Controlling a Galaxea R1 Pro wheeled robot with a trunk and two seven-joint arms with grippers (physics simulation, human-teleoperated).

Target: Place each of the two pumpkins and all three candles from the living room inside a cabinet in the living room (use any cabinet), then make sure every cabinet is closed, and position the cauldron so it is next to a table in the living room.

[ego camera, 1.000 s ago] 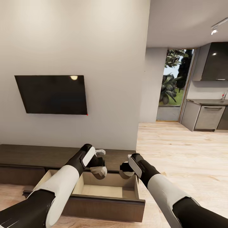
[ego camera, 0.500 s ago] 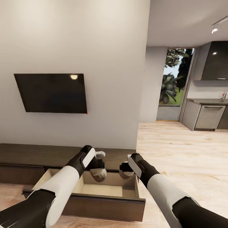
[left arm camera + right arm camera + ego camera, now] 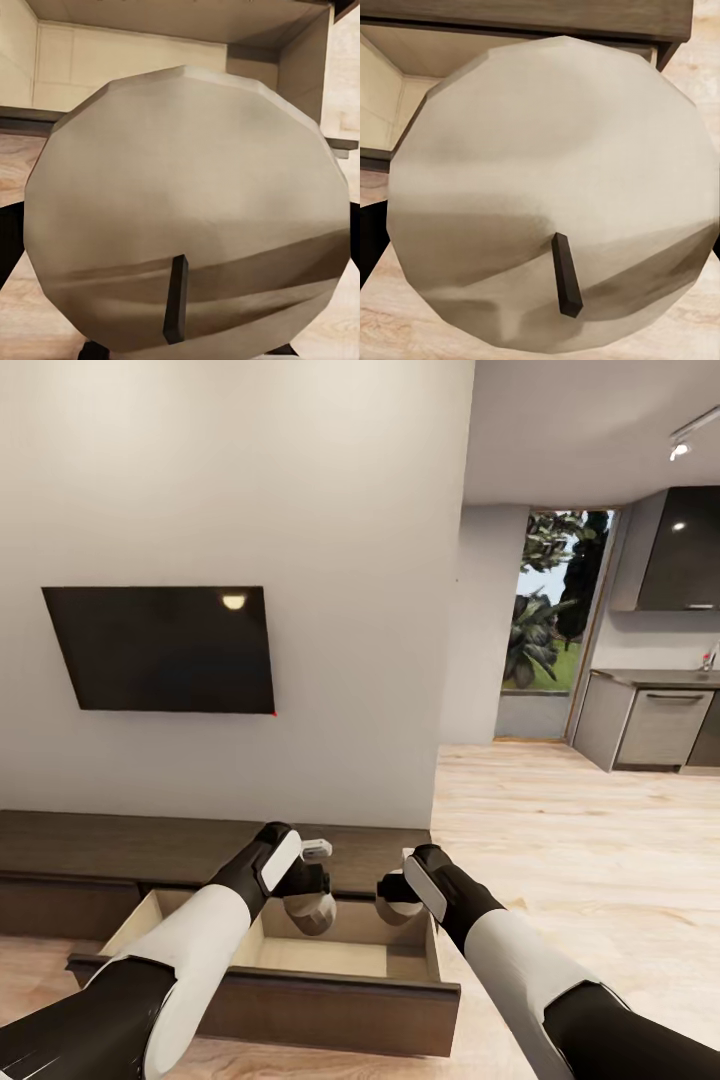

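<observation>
A: Entry, drawer stage. Where are the 2 candles relative to the open drawer (image 3: 330,960)?

B: Left gripper (image 3: 312,905) is clamped on 1 tan candle (image 3: 312,913); right gripper (image 3: 392,900) is clamped on a second candle (image 3: 388,908). Head view puts both candles above the drawer's rear half, close to the dark-brown cabinet (image 3: 120,850) top edge. Neither appears to touch the drawer floor.

A: So the target lies which way from each claw?

B: Straight below. The tan drawer floor is under both candles. Left wrist view: the left candle (image 3: 187,217) faces the camera wick-end on, the drawer's back wall and right side wall behind it. Right wrist view: the right candle (image 3: 551,202), also wick toward the camera, drawer edge behind it.

A: Long axis?

B: Each candle's axis runs roughly along its gripper's fingers, tilted rather than upright. Judgement: on release they may land on edge and roll; the drawer walls should contain them.

A: Arm pose?

B: Both forearms reach forward and converge, wrists bent downward over the drawer; the 2 grippers are near each other but apart. Left sits nearer the drawer's middle, right just inside the right wall.

A: Next?

B: Judgement: lower slightly, then open the fingers. No pumpkins visible here.
</observation>
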